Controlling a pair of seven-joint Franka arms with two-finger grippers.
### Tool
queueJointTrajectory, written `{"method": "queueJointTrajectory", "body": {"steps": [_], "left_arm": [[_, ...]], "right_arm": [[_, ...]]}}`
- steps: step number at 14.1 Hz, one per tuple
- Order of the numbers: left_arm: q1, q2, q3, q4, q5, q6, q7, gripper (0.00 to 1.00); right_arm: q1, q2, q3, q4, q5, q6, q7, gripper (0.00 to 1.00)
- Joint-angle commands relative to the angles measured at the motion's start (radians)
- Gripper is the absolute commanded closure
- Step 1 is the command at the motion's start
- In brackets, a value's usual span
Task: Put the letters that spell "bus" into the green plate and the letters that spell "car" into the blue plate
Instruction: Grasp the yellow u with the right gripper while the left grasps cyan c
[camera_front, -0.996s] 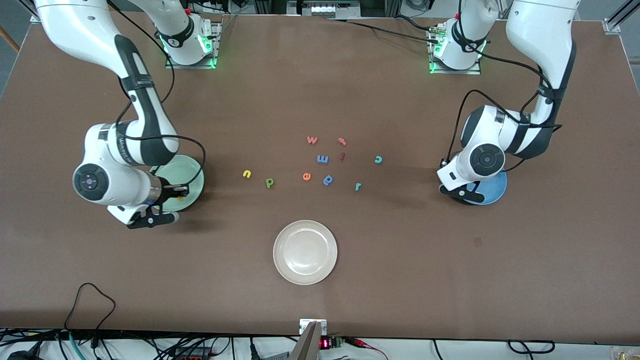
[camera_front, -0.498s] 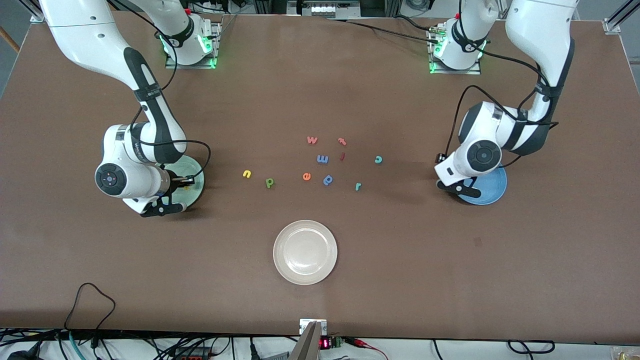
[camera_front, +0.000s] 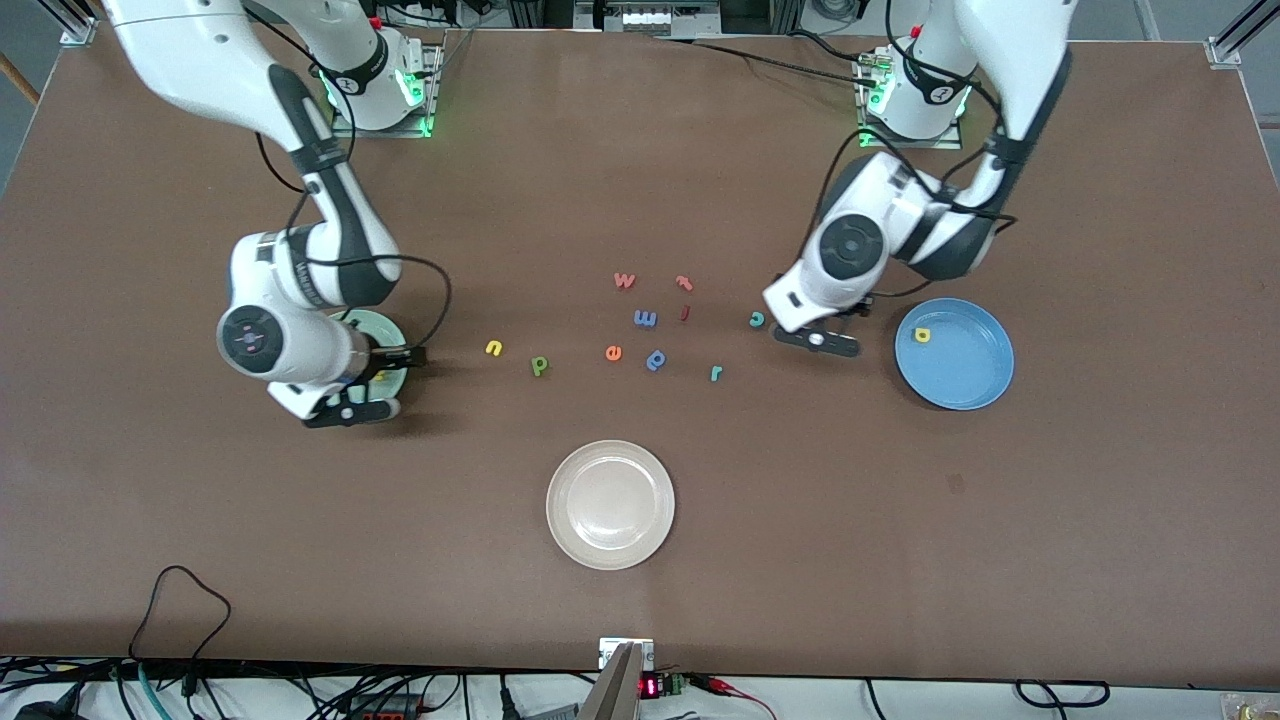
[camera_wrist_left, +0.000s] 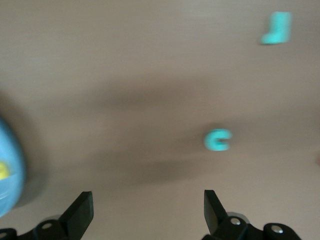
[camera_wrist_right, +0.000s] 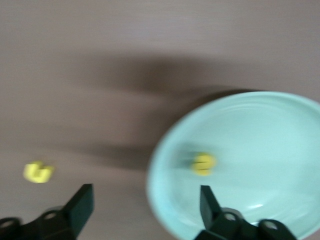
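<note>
One spare plate: the cream-white round plate (camera_front: 610, 505) lies nearest to the front camera, holds nothing, and is well apart from both pincers.
Right gripper (camera_front: 345, 410): it hangs over the camera-side edge of the pale mint-green round plate (camera_wrist_right: 260, 125). Its fingers stand wide apart and hold nothing.
Green plate content: one small yellow foam letter (camera_wrist_right: 203, 164) lies in it, almost under this pincer. It is probably the "s", but the shape cannot be read.
"bus" letters waiting: the yellow foam "u" (camera_front: 493, 348) and the dark green foam stem-and-bowl letter (camera_front: 539, 366) lie on the table. They are beside the right gripper, toward the left arm's end, and the "u" is closer to it.
Left gripper (camera_front: 815, 340): it is over bare table, wide open and empty. The teal foam "c" (camera_front: 757, 319) is just beside it, and the teal foam "r" (camera_front: 715, 373) is near.
Blue plate content: the yellow foam "a" (camera_front: 922, 335) lies in the bright sky-blue round plate (camera_front: 960, 370), beside the left gripper toward its own end.
Handling: the letters look very light, soft and thin, and they lie flat. I would pinch across a narrow stroke with the fingertips down at the table. Foam may squash or cling to a pad.
Surface: the brown matte table (camera_front: 640, 150) is flat and probably not slippery.
Room: the "c", "r" and "u" have free space around them. The orange "e" (camera_front: 613, 352) and the blue stem-and-bowl letter (camera_front: 656, 359) lie between the two groups.
</note>
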Motion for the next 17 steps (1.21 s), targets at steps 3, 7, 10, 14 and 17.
{"method": "queueJointTrajectory", "body": {"steps": [3, 7, 10, 14, 17], "left_arm": [[-0.06, 0.08, -0.017, -0.031, 0.124, 0.17, 0.014, 0.16], [-0.052, 0.128, -0.017, -0.057, 0.196, 0.303, 0.014, 0.29], [-0.052, 0.129, -0.013, -0.08, 0.199, 0.351, 0.014, 0.37], [-0.051, 0.128, -0.015, -0.081, 0.199, 0.347, 0.014, 0.71], [-0.043, 0.093, -0.015, -0.072, 0.198, 0.277, 0.011, 0.92]], "right_arm": [[0.16, 0.002, -0.005, -0.015, 0.014, 0.0, 0.203, 0.11], [0.197, 0.047, -0.005, -0.012, 0.014, 0.055, 0.353, 0.2], [0.191, 0.072, -0.005, -0.012, 0.016, 0.067, 0.387, 0.35], [0.204, 0.087, -0.005, -0.012, 0.016, 0.096, 0.484, 0.4], [0.201, 0.092, -0.005, -0.012, 0.017, 0.098, 0.487, 0.4]]}}
